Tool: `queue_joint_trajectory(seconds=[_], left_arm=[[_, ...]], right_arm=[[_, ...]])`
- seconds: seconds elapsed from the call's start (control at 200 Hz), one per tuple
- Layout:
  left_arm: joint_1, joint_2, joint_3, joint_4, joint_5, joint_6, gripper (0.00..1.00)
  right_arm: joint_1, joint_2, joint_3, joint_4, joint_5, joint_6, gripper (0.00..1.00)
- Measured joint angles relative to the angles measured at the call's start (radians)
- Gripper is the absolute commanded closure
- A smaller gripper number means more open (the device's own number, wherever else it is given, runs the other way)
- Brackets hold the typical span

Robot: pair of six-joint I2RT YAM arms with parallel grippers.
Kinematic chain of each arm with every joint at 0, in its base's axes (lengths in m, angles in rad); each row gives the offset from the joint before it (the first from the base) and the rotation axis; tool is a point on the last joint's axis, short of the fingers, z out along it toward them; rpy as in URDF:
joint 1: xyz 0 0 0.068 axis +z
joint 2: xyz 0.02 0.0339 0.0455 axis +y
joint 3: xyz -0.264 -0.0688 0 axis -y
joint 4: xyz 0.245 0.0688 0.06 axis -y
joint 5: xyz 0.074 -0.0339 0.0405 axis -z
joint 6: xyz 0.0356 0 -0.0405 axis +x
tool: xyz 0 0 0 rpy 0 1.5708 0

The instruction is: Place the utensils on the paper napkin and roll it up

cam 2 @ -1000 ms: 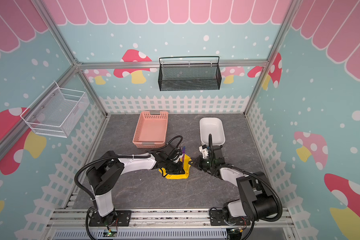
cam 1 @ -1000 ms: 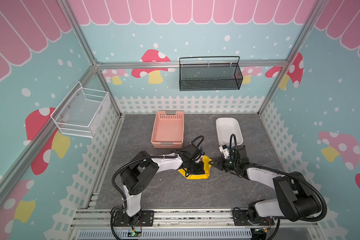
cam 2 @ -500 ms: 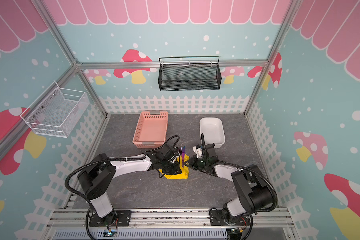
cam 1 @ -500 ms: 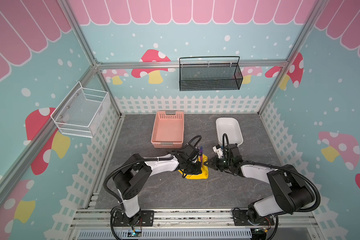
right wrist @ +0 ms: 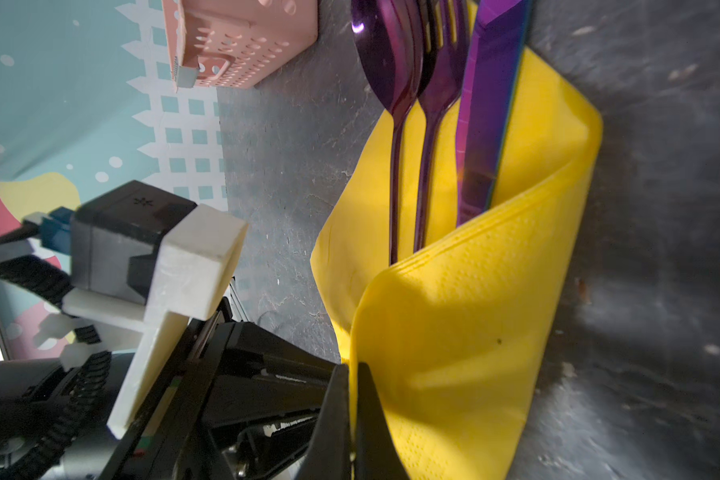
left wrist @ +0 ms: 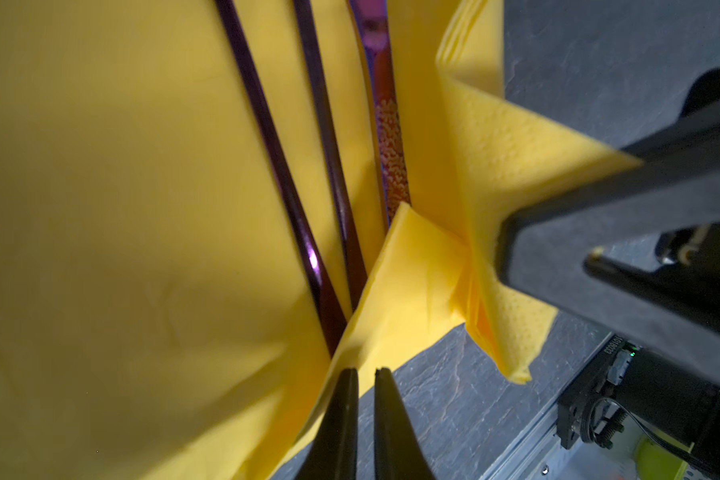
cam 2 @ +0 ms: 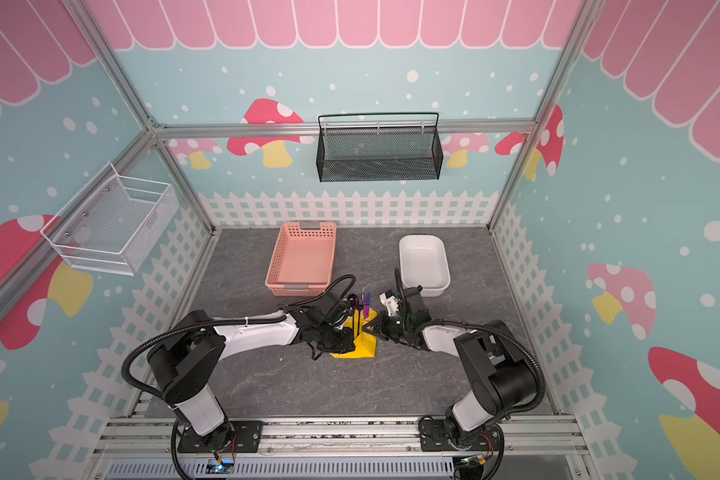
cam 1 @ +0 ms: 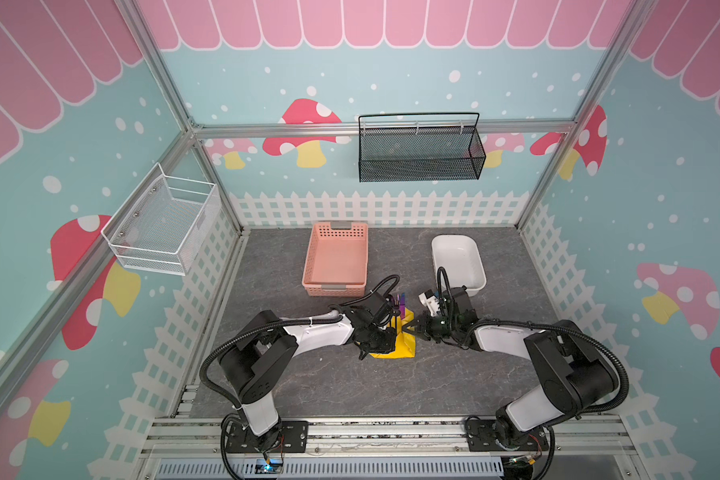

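1. Grey tabletop [cam 1: 350, 382] carried the paper napkin [cam 1: 404, 349] just in front of the pink basket [cam 1: 336, 262], off its near right corner.
2. Stretched low, the left gripper [left wrist: 366, 374] sat at the napkin's left side, jaws nearly together by a folded flap; I could not tell if they pinched it.
3. Side by side, the utensils [right wrist: 433, 104] pointed their heads toward the basket, handles under the flap.
4. Equally near, the right gripper [right wrist: 352, 374] pinched the raised right edge.
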Motion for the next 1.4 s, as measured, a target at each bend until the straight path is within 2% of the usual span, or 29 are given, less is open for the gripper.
queue_joint_trajectory(seconds=[0.891,1.401], left_arm=[[0.003,0.029,0.000,-0.002,-0.018,0.003,0.88],[0.003,0.032,0.000,-0.002,-0.017,0.003,0.88]], right_arm=[[0.080,0.120,0.058,0.033,-0.003,0.011,1.00],[0.088,0.180,0.058,0.084,-0.010,0.026,1.00]])
